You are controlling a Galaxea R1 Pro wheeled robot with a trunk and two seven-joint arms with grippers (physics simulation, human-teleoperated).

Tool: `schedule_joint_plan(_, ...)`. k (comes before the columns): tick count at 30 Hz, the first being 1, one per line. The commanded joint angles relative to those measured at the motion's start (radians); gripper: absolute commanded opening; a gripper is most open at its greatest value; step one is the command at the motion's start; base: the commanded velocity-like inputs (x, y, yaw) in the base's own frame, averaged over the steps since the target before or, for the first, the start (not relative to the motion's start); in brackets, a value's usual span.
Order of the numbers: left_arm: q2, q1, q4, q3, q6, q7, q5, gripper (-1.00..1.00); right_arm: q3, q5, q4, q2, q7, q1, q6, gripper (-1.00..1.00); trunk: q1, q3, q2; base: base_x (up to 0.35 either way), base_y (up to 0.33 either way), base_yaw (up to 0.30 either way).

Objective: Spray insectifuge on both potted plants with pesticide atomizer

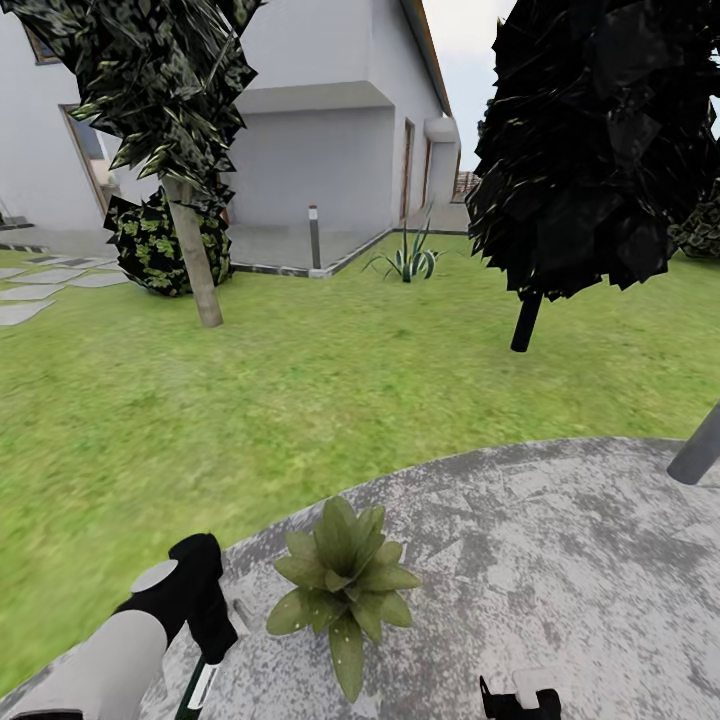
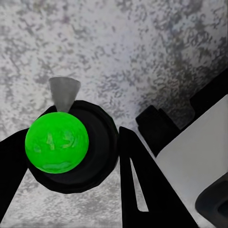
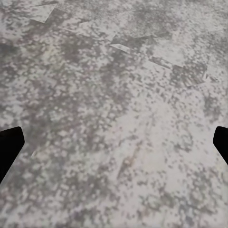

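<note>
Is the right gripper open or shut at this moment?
Open. In the right wrist view its two dark fingertips sit at opposite edges of the picture, with bare mottled-grey stone patio between them and nothing held.

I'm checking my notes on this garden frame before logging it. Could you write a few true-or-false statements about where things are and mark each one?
1. The light-green potted plant stands on the stone patio. True.
2. The left gripper is empty. False: its fingers sit on either side of the pesticide atomizer, seen end-on as a bright green round shape in the left wrist view.
3. The right gripper looks down on bare patio stone, fingers spread wide. True.
4. The potted plant lies tipped on the lawn. False: it is upright on the patio, near the edge.
5. A striped agave grows by the house. True.
</note>
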Motion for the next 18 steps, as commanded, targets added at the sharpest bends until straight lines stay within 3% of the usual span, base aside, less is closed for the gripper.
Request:
schedule_joint_plan(1,0.000,0.001,-0.001,0.001,0.009,-0.006,-0.007,-1.00,0.003,0.008,0.001,0.000,-0.008,0.000,-0.002,1.00,0.000,-0.001,0.000,0.000,0.000,0.000)
schedule_joint_plan(10,0.028,0.034,0.005,0.013,0.008,0.022,-0.003,-1.00,0.003,0.009,0.001,0.000,-0.008,-0.001,-0.002,1.00,0.000,-0.001,0.000,0.000,0.000,0.000)
schedule_joint_plan(18,0.030,-0.023,-0.003,0.014,0.012,0.024,-0.004,-1.00,0.003,0.010,0.001,0.000,-0.007,0.000,-0.002,1.00,0.000,-0.001,0.000,0.000,0.000,0.000)
